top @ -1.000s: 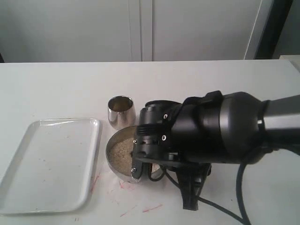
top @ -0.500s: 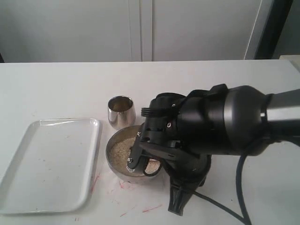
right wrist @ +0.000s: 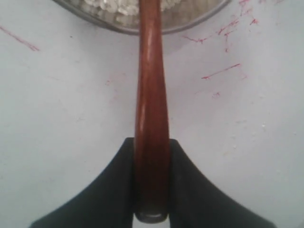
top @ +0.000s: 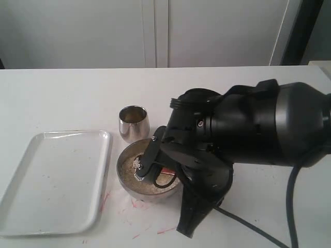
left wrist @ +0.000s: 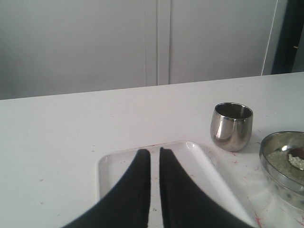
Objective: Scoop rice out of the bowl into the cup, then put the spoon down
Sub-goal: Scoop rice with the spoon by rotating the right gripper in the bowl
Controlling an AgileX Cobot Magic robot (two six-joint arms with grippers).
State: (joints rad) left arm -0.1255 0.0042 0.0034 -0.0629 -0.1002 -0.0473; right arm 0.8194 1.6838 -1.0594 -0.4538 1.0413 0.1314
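The steel bowl (top: 125,182) holds off-white rice (top: 129,164) in the middle of the table. Just behind it stands the small steel cup (top: 134,123). My right gripper (right wrist: 152,143) is shut on the reddish-brown spoon handle (right wrist: 152,95), which reaches over the bowl rim (right wrist: 190,21) into the rice (right wrist: 109,7). From the left wrist view the cup (left wrist: 232,126), the bowl (left wrist: 278,145) and the spoon head (left wrist: 299,153) in the rice (left wrist: 279,161) are visible. My left gripper (left wrist: 155,152) hangs slightly open and empty over the white tray (left wrist: 202,156).
The white rectangular tray (top: 57,181) lies left of the bowl. Red marks streak the table (top: 155,230) in front of the bowl. The bulky black right arm (top: 248,134) covers the bowl's right side and the table beyond it.
The right arm has turned its gripper. Its gripper tip has moved only a little, beside the bowl's right side. The cup, bowl and tray stay put.
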